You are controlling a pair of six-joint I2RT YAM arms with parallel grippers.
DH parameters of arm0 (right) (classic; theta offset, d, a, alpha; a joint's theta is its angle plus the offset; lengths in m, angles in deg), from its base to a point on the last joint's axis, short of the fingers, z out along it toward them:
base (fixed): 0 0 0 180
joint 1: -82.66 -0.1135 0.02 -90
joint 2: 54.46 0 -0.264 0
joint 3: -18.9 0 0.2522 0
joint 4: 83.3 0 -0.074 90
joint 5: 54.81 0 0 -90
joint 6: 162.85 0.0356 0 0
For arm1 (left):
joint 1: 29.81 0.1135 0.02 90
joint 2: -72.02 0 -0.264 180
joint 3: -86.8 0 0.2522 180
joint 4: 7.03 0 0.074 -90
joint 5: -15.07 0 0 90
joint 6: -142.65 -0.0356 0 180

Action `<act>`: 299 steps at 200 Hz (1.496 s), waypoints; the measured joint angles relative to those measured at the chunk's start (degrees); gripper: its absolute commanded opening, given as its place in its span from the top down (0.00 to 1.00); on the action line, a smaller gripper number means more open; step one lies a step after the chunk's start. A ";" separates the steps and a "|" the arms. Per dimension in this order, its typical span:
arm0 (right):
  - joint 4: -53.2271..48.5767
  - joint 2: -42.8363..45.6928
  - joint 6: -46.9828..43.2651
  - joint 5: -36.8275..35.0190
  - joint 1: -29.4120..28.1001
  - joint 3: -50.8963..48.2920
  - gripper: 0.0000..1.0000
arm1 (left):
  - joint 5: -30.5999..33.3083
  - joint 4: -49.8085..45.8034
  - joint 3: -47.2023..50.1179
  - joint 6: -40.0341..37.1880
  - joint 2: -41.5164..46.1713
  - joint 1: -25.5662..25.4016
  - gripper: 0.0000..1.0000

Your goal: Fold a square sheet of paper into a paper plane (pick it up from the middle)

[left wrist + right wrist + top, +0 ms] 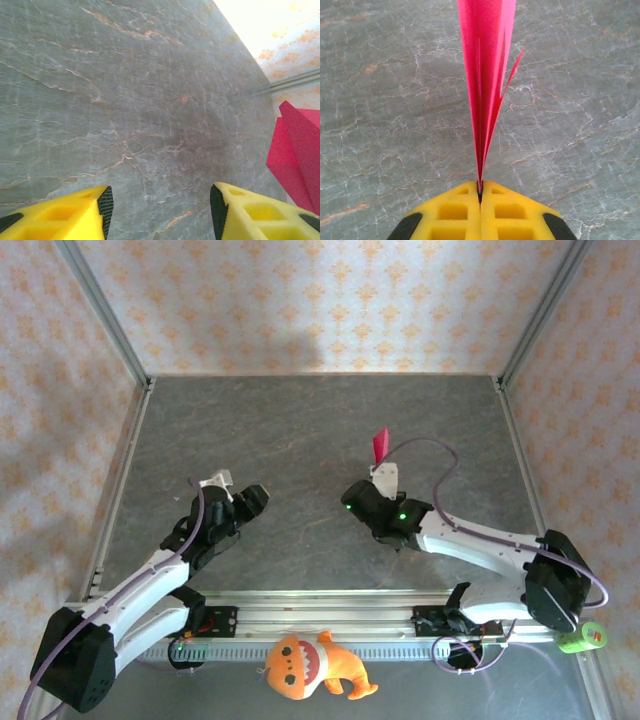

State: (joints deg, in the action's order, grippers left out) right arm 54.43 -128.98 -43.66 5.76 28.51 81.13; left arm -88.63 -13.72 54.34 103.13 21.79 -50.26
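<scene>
Paper plane [485, 75] pinched by right tool [480, 189], left tool [160, 202] parted, plush toy [300, 665] near bases

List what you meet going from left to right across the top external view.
left gripper → orange plush toy → paper plane → green roll

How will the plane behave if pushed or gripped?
Probably very light: the plane is thin folded paper. The folds seem to stiffen it, since it stands straight out of the right hand. One loose flap splays out, so a push would likely bend it.
</scene>
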 measured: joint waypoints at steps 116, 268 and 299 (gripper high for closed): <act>-5.49 -21.11 -4.04 -0.09 -10.23 5.88 0.93 | 2.45 -8.11 1.27 -2.62 7.37 5.11 0.25; 27.17 -6.21 -2.23 24.65 -7.28 -6.62 0.42 | 0.17 -8.39 -5.03 8.46 7.52 4.94 0.01; 36.06 0.02 1.09 24.81 -3.67 -11.98 0.37 | 6.78 -12.85 -13.44 12.13 7.26 1.86 0.01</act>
State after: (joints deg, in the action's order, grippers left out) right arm 90.49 -128.96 -42.56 30.57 24.84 69.16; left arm -81.85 -26.57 40.90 115.26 29.04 -48.40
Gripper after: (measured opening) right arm 0.618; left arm 0.989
